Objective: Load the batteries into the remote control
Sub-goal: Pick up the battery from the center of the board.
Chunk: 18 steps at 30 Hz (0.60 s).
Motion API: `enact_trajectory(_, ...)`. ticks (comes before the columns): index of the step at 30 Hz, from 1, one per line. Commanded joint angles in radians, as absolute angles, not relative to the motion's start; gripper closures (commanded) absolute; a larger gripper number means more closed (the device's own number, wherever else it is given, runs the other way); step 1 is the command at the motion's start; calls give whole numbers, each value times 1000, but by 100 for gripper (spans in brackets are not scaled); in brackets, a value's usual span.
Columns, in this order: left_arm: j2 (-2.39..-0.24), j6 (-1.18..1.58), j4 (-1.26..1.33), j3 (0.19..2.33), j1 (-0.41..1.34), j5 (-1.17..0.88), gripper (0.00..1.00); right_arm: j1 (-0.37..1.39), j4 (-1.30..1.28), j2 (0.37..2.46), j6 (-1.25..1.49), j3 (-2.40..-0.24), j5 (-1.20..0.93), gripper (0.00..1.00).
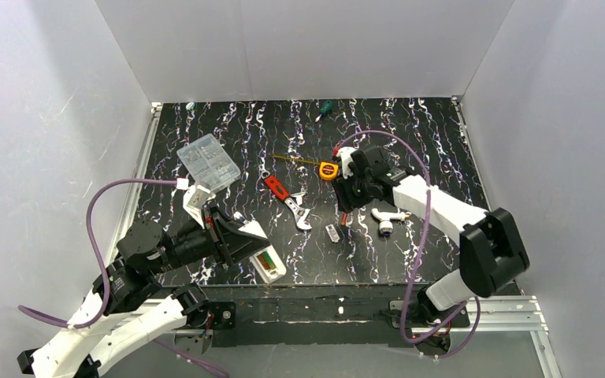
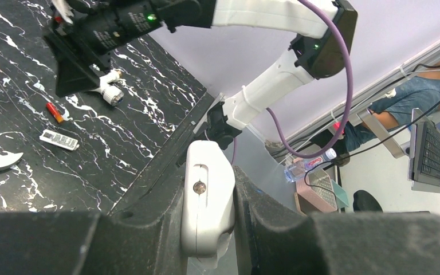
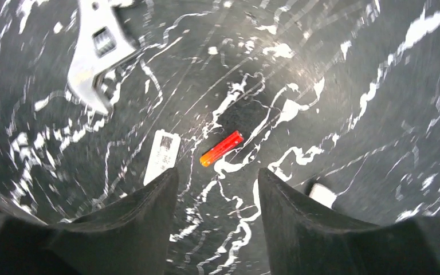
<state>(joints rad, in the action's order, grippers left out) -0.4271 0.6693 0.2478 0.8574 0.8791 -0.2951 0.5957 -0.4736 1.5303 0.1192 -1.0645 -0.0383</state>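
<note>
Even overhead light, soft shadows; right wrist view motion-blurred.

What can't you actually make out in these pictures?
Top external: whether the bay of the remote control is full, too small.
Right wrist: the battery's polarity marks, blurred; the wrench, cut off by the top edge.
Left wrist: that bay, facing away in the left gripper.

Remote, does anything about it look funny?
Yes. The remote, clamped in the left gripper, has its back open with a battery showing; a second battery lies loose on the table below the open right gripper.
</note>
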Motion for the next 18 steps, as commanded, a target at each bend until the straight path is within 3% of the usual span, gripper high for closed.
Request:
enact_trajectory(1, -413, 669, 306, 867, 879, -293, 100, 593, -318, 1396, -411, -959, -220, 37)
enact_trajectory(4, -409, 661, 271, 891, 879, -292, 100, 584, -365, 1383, -632, -960, -240, 33)
enact_trajectory(10, -386, 658, 241, 902, 879, -279, 100, 566, -594, 1511, -921, -1057, -190, 34)
enact_trajectory(18, -352, 638, 168, 925, 880, -255, 100, 557, -432, 1549, -1004, -963, -279, 44)
